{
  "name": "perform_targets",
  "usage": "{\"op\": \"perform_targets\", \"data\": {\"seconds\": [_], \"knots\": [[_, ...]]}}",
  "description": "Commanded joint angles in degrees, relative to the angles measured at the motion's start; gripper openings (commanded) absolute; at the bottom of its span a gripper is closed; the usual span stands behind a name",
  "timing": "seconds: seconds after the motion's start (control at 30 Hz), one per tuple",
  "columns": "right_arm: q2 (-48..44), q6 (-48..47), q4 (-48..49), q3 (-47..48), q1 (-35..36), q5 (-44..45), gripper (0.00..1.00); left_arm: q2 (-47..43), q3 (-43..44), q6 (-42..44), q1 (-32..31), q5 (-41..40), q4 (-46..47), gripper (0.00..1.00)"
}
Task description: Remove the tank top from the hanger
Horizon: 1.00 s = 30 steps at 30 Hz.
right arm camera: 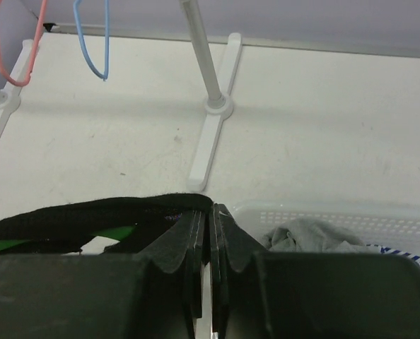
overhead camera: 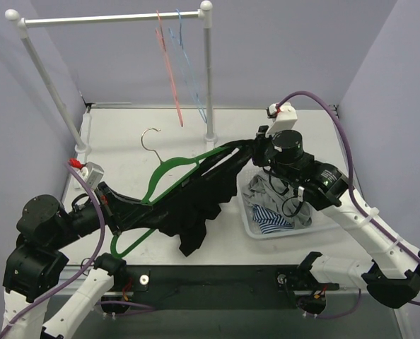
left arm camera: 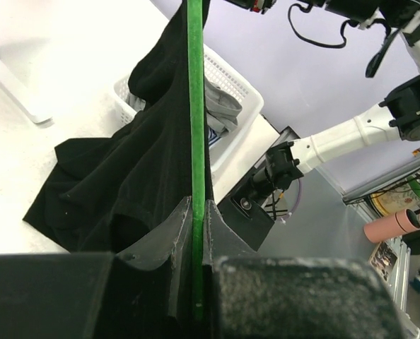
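A black tank top [overhead camera: 196, 205] hangs on a green hanger [overhead camera: 169, 169] held above the table. My left gripper [overhead camera: 129, 210] is shut on the hanger's lower bar; the green bar [left arm camera: 196, 141] runs up between its fingers, with the black cloth [left arm camera: 118, 183] draped to the left. My right gripper [overhead camera: 256, 148] is shut on the tank top's strap at the hanger's right end; the black strap [right arm camera: 90, 215] sits pinched at its fingertips [right arm camera: 210, 212], with a bit of green hanger [right arm camera: 114, 233] showing under it.
A white basket [overhead camera: 249, 219] with grey and striped clothes stands under my right arm. A white clothes rail [overhead camera: 111, 18] stands at the back with a pink hanger [overhead camera: 169, 70] and a blue hanger [overhead camera: 189, 63] on it.
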Motion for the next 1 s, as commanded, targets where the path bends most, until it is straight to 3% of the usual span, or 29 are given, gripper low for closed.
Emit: {"op": "perform_targets", "data": {"seconds": [0.0, 0.13, 0.23, 0.33, 0.4, 0.7, 0.83, 0.97], "knots": [[1.5, 1.6, -5.4, 1.2, -3.1, -4.0, 0.0, -1.7, 1.6, 0.2, -0.4, 3.0, 8.2, 0.0], [0.8, 1.6, -2.2, -1.7, -7.5, -9.8, 0.0, -1.7, 0.8, 2.2, -0.8, 4.6, 8.3, 0.0], [0.0, 1.0, 0.8, -2.8, -10.8, -18.1, 0.0, -1.2, 0.1, 3.2, -1.8, 5.4, 9.2, 0.0], [1.7, -1.1, -0.1, -1.3, -11.5, -31.8, 0.0, -1.3, 0.1, 3.6, -1.9, 6.3, 10.9, 0.0], [2.8, -1.3, -2.5, -0.9, -12.1, -36.4, 0.0, -1.0, 1.1, 5.7, -1.9, 1.8, 9.8, 0.0], [1.3, 0.2, -5.6, -5.1, -13.0, -41.8, 0.0, 1.7, 3.1, 6.6, -2.0, 1.1, 11.5, 0.0], [-0.2, 0.7, -4.0, -6.1, -13.2, -49.4, 0.0, 1.4, 2.5, 6.7, -2.0, 0.8, 13.8, 0.0], [-2.8, 2.6, -3.0, -8.5, -13.4, -52.4, 0.0, 2.8, 5.4, 9.3, -1.9, -6.2, 10.8, 0.0]]}}
